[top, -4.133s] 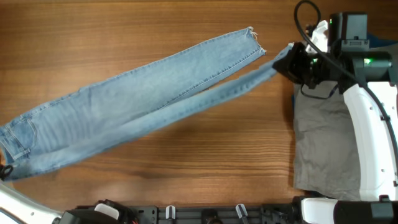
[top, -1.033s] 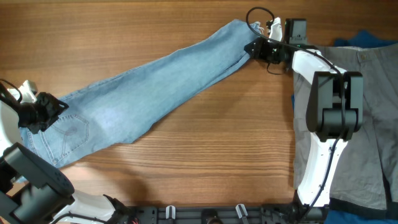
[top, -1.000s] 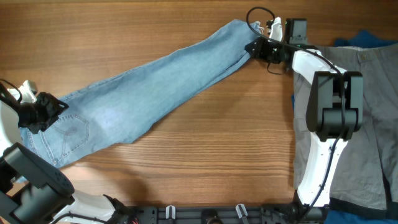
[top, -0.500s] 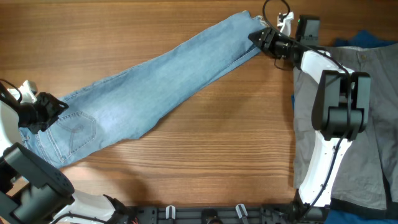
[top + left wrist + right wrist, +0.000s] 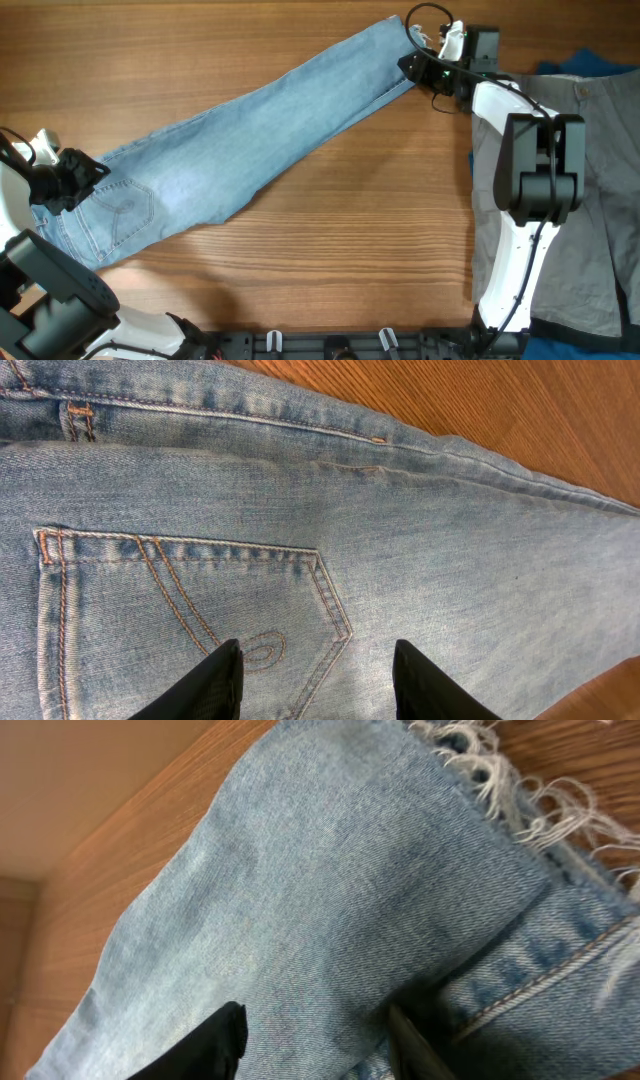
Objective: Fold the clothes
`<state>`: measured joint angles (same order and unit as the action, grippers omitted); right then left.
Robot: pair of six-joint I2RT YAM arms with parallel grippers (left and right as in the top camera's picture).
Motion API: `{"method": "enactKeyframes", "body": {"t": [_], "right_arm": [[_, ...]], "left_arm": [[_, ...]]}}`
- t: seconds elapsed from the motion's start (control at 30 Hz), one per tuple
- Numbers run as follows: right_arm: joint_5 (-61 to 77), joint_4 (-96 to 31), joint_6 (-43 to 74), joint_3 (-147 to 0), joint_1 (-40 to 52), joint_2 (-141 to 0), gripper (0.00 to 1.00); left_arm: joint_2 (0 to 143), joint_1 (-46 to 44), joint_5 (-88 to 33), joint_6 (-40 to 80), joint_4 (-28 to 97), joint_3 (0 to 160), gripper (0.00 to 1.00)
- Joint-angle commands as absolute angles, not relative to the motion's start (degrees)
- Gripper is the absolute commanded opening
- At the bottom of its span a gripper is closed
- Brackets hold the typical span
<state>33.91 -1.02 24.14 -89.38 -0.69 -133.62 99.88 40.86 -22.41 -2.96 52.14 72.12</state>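
On the wooden table: a pair of light blue, faded jeans was laid out flat on a slant, with the waist at the lower left and the hems at the upper right; one leg was stacked almost wholly on the other.
Waist end: a stitched back pocket was turned face up (orange thread, with a small looped motif near its point), and a seam was seen running across above it in the left wrist view.
Left gripper: it was set at the waist edge of the jeans; its two black fingers were seen spread apart over flat denim.
Hem end: the frayed hem was shown with pale loose threads lying over the wood, and a second layer with a thick stitched seam was seen beneath it.
Right gripper: it was placed at the hems; its fingers were held apart with denim filling the gap, and whether the cloth was clamped could not be told.
Right arm: it was stretched from the near edge of the table over the grey khaki trousers.
Trousers: they were spread at the right side, apart from the jeans.
Dark blue garment: a small part was seen at the upper right, just past the trousers' top edge.
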Motion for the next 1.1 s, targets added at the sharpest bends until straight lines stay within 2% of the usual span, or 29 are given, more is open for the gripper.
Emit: {"method": "enactKeyframes", "body": {"t": [0.0, 0.03, 0.1, 0.13, 0.17, 0.2, 0.23, 0.27, 0.43, 0.53, 0.6, 0.63, 0.67, 0.7, 0.73, 0.8, 0.87, 1.07], "right_arm": [[32.9, -0.8, 24.9, -89.6, 1.8, -136.6, 0.56], [32.5, -0.8, 24.8, -89.6, 2.1, -136.6, 0.51], [32.6, -0.3, 26.3, -89.6, 2.0, -136.6, 0.49], [32.6, -0.3, 27.4, -89.6, 1.7, -136.6, 0.44], [32.6, -0.1, 27.4, -89.6, 1.4, -136.6, 0.24], [33.2, 0.4, 27.3, -89.6, 1.0, -136.5, 0.11], [34.2, 0.7, 27.4, -89.6, 0.6, -136.2, 0.07], [37.3, 1.5, 27.4, -89.7, -0.4, -134.8, 0.04], [51.3, 9.4, 23.5, -89.7, -1.5, -125.2, 0.04], [41.1, 2.2, 22.2, -89.6, -1.8, -124.4, 0.04], [33.4, -6.5, 16.8, -89.5, -2.0, -125.8, 0.05], [30.5, -9.0, 15.8, -89.5, -2.0, -126.8, 0.23], [26.3, -11.4, 15.0, -89.5, -2.0, -127.8, 0.34], [23.9, -12.7, 15.2, -89.5, -2.0, -128.3, 0.36], [21.2, -13.9, 15.2, -89.5, -2.1, -128.7, 0.57], [20.3, -13.9, 15.5, -89.6, -2.6, -128.8, 0.62], [20.3, -13.8, 16.6, -89.6, -3.4, -128.8, 0.76], [19.5, -11.9, 17.9, -89.6, -5.1, -132.0, 0.78]], "left_arm": [[100.2, 40.6, -22.9, -4.3, 52.4, 73.0, 0.48], [100.2, 40.6, -22.9, -4.3, 52.4, 73.0, 0.48], [100.2, 40.6, -22.9, -4.3, 52.4, 73.0, 0.48], [100.2, 40.6, -22.9, -4.3, 52.4, 73.0, 0.48], [100.2, 40.6, -22.9, -4.3, 52.4, 73.0, 0.48], [100.2, 40.6, -22.9, -4.3, 52.4, 73.0, 0.48], [100.2, 40.6, -22.9, -4.3, 52.4, 73.0, 0.48], [100.2, 40.6, -22.9, -4.3, 52.4, 73.0, 0.48], [100.2, 40.6, -22.9, -4.3, 52.2, 73.0, 0.48], [100.2, 40.6, -22.9, -4.3, 52.2, 73.0, 0.48], [100.2, 40.6, -22.9, -4.3, 52.2, 73.0, 0.49], [100.2, 40.6, -22.9, -4.3, 52.0, 73.0, 0.49], [100.2, 40.6, -22.9, -4.3, 51.9, 73.0, 0.49], [100.2, 40.6, -22.9, -4.3, 51.7, 73.0, 0.49], [100.2, 40.6, -22.9, -4.3, 51.7, 73.0, 0.49], [100.2, 40.6, -22.9, -4.3, 51.7, 73.0, 0.50], [100.2, 40.6, -22.9, -4.3, 51.7, 73.0, 0.51], [100.2, 40.6, -23.1, -4.3, 53.0, 73.0, 0.51]]}}
